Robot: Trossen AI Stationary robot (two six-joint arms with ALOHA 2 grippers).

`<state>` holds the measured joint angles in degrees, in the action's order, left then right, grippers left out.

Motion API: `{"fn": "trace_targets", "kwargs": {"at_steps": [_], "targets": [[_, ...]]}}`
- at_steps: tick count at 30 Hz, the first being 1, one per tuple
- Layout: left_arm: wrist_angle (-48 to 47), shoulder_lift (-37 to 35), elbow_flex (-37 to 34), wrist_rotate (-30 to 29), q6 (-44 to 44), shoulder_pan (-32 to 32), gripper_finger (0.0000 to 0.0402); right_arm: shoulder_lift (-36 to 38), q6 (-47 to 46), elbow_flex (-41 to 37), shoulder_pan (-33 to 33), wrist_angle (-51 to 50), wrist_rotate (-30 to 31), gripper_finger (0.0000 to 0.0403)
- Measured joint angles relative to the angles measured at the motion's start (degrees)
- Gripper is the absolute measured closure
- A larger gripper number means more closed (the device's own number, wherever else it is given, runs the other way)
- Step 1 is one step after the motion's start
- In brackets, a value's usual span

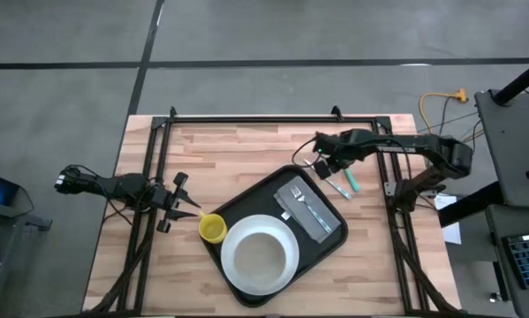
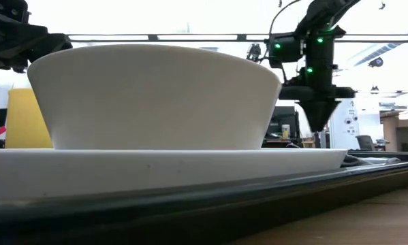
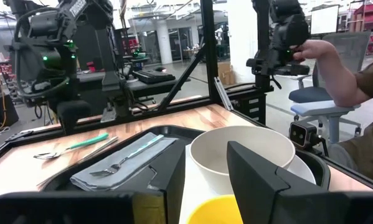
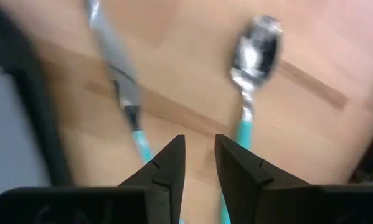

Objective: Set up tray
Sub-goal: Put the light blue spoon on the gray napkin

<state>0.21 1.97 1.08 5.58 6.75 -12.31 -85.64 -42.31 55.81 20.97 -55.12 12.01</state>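
Tray (image 1: pixel 246 205): mid-table, set askew, bearing plate (image 1: pixel 236 272), bowl (image 1: pixel 260 252), napkin (image 1: pixel 310 216), fork (image 1: pixel 310 205).
Right gripper (image 1: pixel 328 165): just off tray's far corner, over spoon (image 4: pixel 254 56) and knife (image 4: pixel 114 59); fingers narrowly apart, empty.
Left gripper (image 1: pixel 190 205): beside tray's left edge at yellow cup (image 1: pixel 213 229); fingers apart.
Room: bare wood left of the tray.

Spoon (image 4: pixel 253 59) beside knife (image 4: pixel 114 62); end effector (image 4: pixel 200 160) parted.

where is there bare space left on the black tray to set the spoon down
The large matte black plastic tray is mostly taken: the round white plate carrying a white bowl fills its near half, a grey napkin with a fork its far end. Bare strips remain between napkin and plate and along the rim facing the small yellow cup.
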Motion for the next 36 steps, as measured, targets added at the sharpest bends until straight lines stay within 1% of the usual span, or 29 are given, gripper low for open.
{"fn": "trace_targets", "kwargs": {"at_steps": [9, 16, 22, 24, 27, 31, 36], "targets": [[0.0, 0.0, 0.0, 0.0, 0.0, 0.01, 0.0297, 8.11, -0.66, -7.04, 1.12, -0.03, -0.02, 0.0318], [-0.01, -0.01, 0.02, 0.0, -0.01, -0.01, 0.0297, 11.66, -0.15, -8.11, 1.12, 0.05, 0.13, 0.0332], [-0.01, -0.01, 0.0, -0.02, -0.01, -0.01, 0.0297, 12.04, 0.18, -8.11, 1.12, 0.15, 0.15, 0.0331], [-0.01, 0.01, 0.0, 0.0, -0.01, 0.01, 0.0297, 11.74, 2.33, -8.11, 1.12, 0.35, 0.56, 0.0328], [-0.01, 0.0, 0.0, 0.0, 0.0, 0.01, 0.0297, 11.28, 5.67, -8.34, 1.08, 0.79, 2.42, 0.0324], [0.0, 0.01, 0.0, 0.0, 0.0, -0.01, 0.0297, 10.46, 6.08, -8.7, 1.5, 1.0, 6.17, 0.032], [0.01, -0.01, 0.0, 0.0, -0.01, -0.01, 0.0297, 9.03, 6.36, -8.74, 3.95, 1.08, 7.12, 0.0306]]}}
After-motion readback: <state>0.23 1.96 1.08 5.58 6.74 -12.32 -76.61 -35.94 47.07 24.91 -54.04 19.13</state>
